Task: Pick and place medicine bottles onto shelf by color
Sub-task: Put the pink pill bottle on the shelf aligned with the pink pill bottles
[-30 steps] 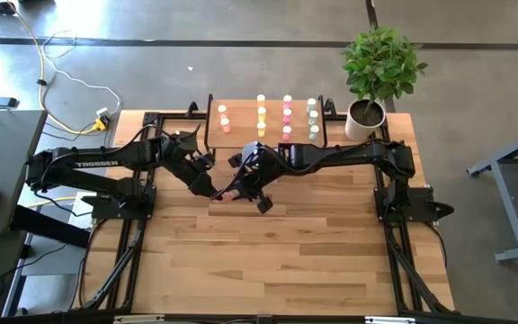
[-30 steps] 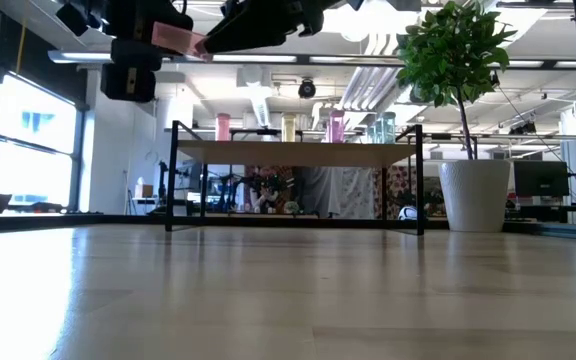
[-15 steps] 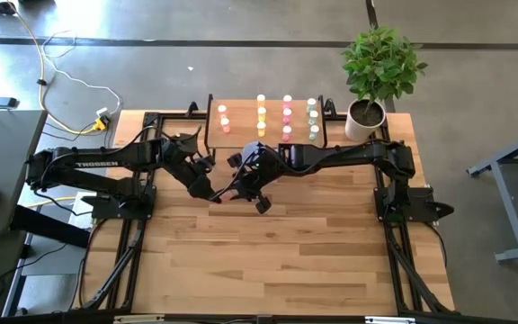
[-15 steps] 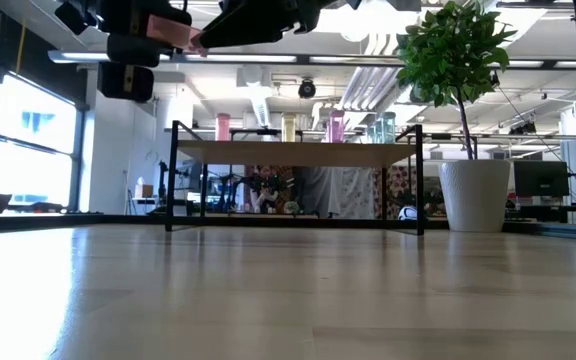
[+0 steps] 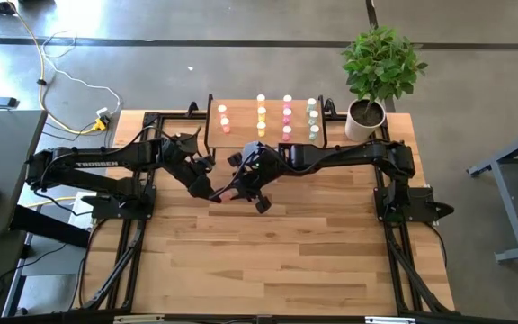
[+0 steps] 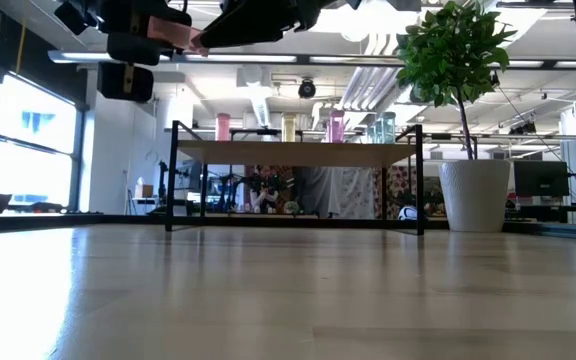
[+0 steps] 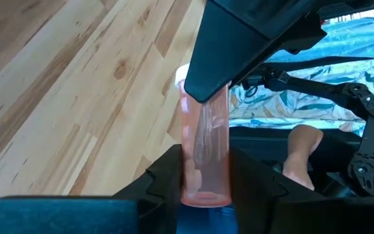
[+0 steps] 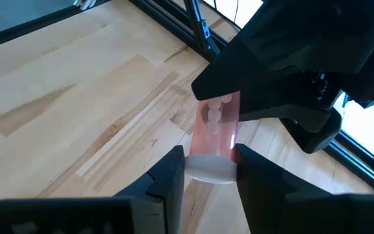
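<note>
Left wrist view: left gripper (image 7: 203, 179) clenches the pink bottle (image 7: 205, 153); right gripper (image 8: 210, 169) fingers flank its white cap (image 8: 208, 168), grip uncertain.

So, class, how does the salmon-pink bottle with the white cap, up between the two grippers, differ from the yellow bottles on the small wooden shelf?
The salmon-pink bottle hangs in the air, roughly sideways; the yellow bottles stand upright on the shelf. It is gripped by the left gripper, with the right gripper at its cap; nothing touches them. It is alone; they form a line. All are capped cylinders.
</note>
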Robot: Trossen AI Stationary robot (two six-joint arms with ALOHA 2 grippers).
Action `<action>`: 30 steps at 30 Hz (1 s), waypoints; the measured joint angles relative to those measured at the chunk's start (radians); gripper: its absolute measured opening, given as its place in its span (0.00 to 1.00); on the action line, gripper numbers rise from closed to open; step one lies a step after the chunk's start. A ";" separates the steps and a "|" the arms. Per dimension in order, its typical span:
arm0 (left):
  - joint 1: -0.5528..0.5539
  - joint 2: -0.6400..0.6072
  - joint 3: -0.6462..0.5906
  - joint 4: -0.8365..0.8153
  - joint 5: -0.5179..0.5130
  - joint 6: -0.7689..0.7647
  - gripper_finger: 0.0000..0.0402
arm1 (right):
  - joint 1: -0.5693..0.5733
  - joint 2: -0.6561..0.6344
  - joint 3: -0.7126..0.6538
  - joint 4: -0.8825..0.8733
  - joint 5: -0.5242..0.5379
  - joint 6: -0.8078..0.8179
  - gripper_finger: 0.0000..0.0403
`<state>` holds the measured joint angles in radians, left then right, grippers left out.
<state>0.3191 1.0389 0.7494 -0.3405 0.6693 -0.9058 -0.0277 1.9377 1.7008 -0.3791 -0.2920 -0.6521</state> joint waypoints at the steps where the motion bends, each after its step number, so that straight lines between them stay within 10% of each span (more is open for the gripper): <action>1: 0.000 0.000 0.000 0.000 0.000 0.000 0.24 | 0.000 0.000 0.000 0.001 0.000 0.006 0.28; 30: 0.025 0.000 0.000 -0.004 -0.307 0.118 0.24 | -0.039 -0.095 0.001 -0.008 0.304 0.300 0.45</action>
<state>0.3438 1.0389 0.7498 -0.3441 0.3619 -0.7878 -0.0662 1.8431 1.7020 -0.3874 0.0117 -0.3517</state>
